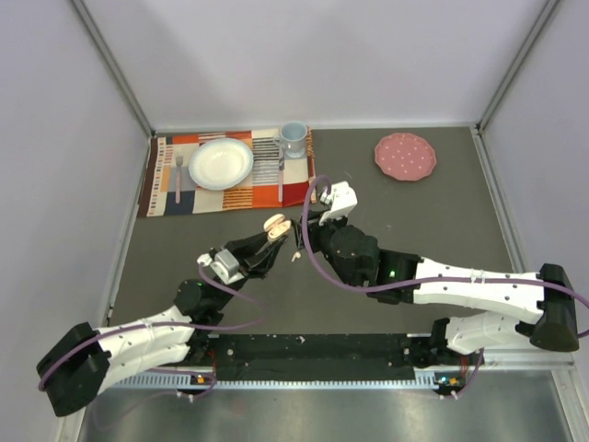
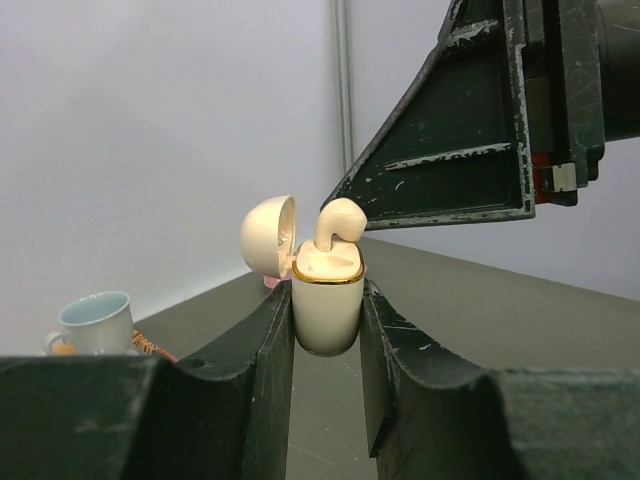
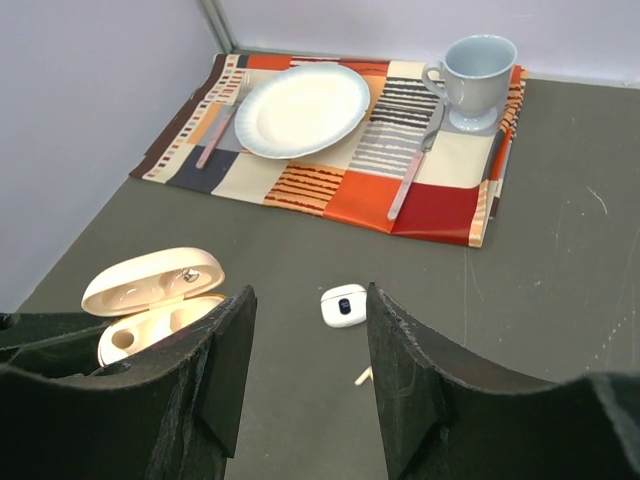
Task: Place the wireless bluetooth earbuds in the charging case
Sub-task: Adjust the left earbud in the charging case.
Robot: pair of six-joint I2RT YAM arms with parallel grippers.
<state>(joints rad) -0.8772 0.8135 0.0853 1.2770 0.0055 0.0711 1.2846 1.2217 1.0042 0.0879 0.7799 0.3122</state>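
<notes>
My left gripper (image 2: 327,300) is shut on a cream charging case (image 2: 327,312), held upright above the table with its lid (image 2: 268,235) swung open to the left. One cream earbud (image 2: 338,225) stands in the case, its head sticking up above the gold rim. My right gripper (image 3: 308,300) hangs open just above and to the right of the case (image 3: 150,305), with nothing between its fingers. On the table below lies a pale earbud stem (image 3: 364,376), mostly hidden by my right finger. From above, both grippers (image 1: 274,241) (image 1: 299,241) meet mid-table at the case (image 1: 276,224).
A small white case with a dark window (image 3: 343,306) lies on the table under my right gripper. Behind it is a striped placemat (image 1: 175,198) with a white plate (image 1: 221,163), cutlery and a light blue cup (image 1: 293,138). A pink dotted plate (image 1: 405,156) sits at the back right.
</notes>
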